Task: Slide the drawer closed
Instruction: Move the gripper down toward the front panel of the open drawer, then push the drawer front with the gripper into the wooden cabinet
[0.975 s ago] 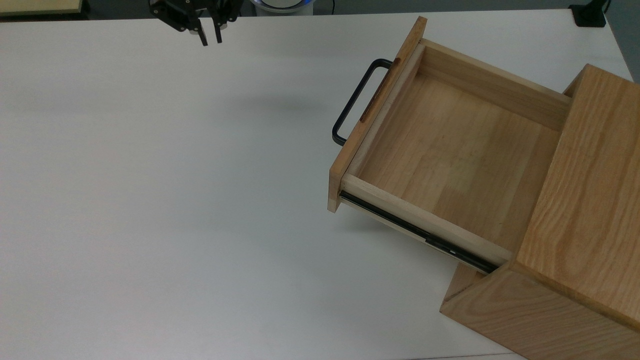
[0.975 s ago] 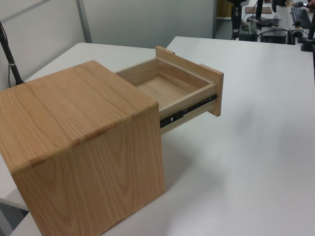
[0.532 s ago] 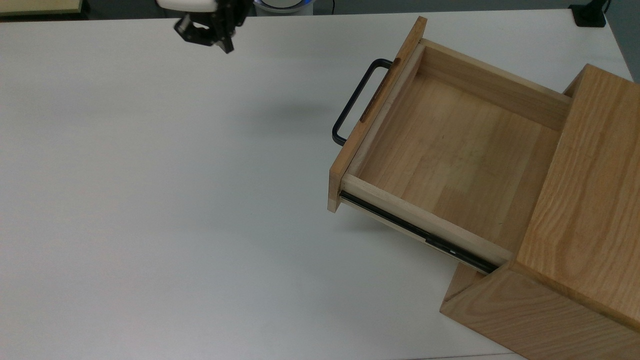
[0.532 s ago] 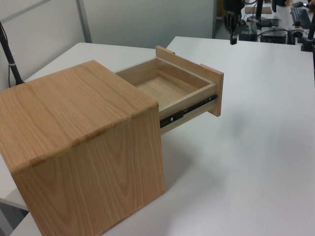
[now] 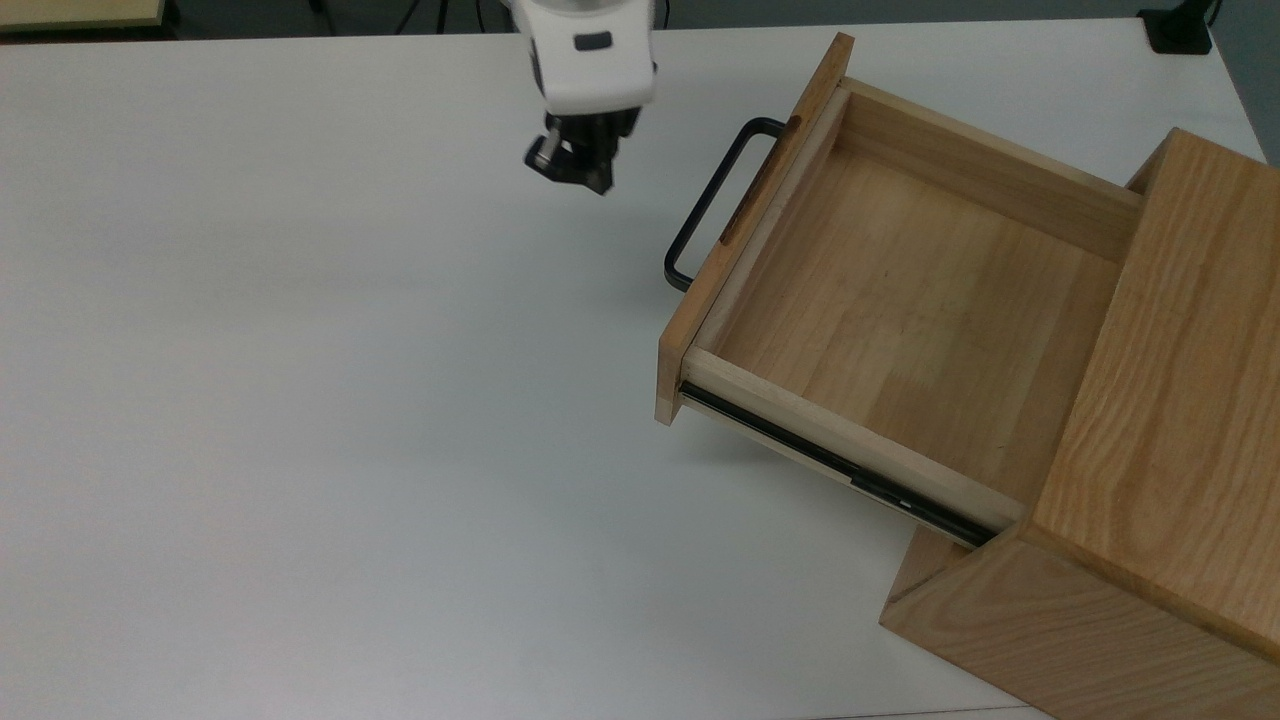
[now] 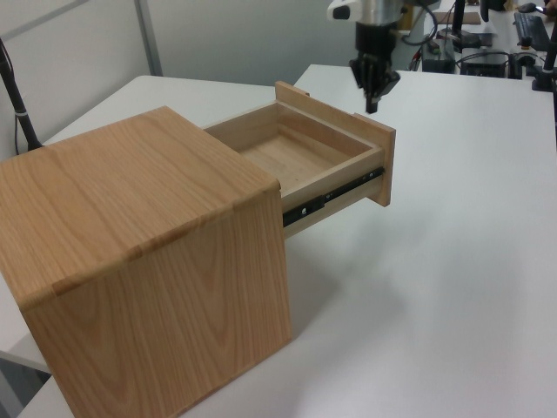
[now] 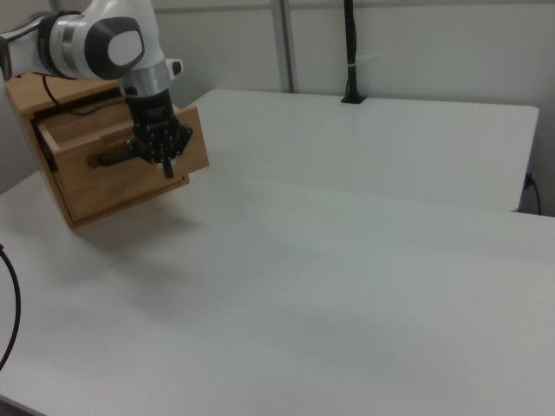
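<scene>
Drawer point(image 5: 900, 300) pulled well out of the cabinet point(image 5: 1160, 420) at the top view's right. Gripper point(image 5: 578, 172) hovers above the table point(image 5: 300, 400) near the handle point(image 5: 710, 205), apart; finger spacing cannot tell.

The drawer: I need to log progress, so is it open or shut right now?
Open. The drawer sticks far out of the cabinet, its empty bottom and black side rail exposed.

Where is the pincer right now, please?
In the top view, the pincer hangs above the table, just left of the open drawer's black handle, not touching it.
</scene>
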